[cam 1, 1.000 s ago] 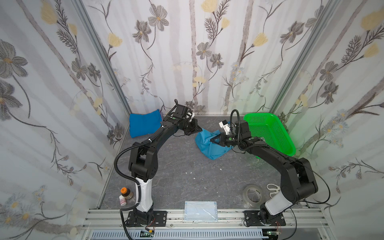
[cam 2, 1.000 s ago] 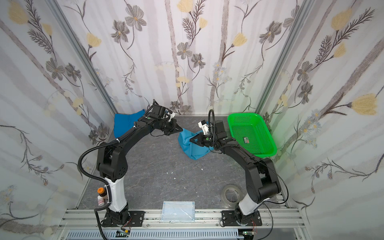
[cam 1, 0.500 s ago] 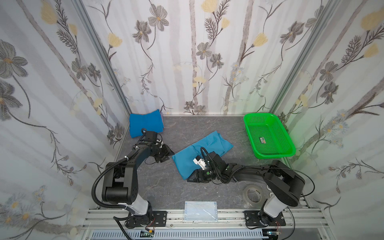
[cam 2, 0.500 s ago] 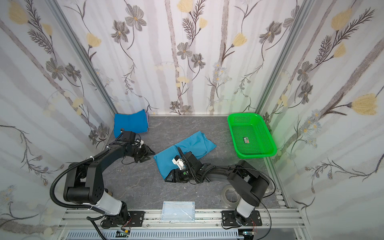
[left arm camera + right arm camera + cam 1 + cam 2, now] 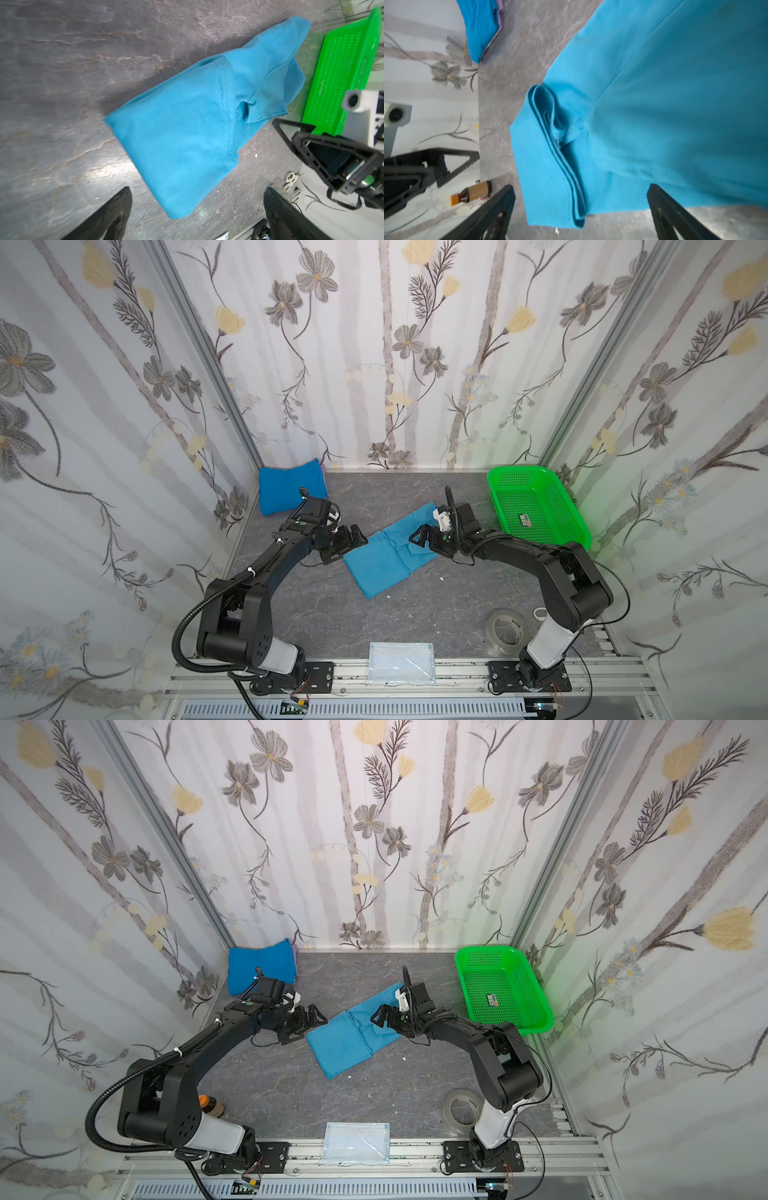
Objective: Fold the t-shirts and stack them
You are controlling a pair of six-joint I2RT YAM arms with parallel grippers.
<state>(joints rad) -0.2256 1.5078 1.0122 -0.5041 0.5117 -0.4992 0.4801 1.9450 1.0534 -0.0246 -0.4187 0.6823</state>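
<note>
In both top views the teal shirt point(image 5: 386, 562) lies folded mid-frame. The left gripper point(image 5: 351, 545), jaws wide apart, sits just left of it. The right gripper point(image 5: 424, 545), also spread and empty, hangs over its upper right part. The royal blue shirt point(image 5: 289, 489) lies folded further up and left.

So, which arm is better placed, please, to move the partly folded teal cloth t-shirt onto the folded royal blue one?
Probably left: the open left gripper hangs at the edge of the teal t-shirt nearest the royal blue t-shirt, back left; the open right gripper is farther away.
</note>
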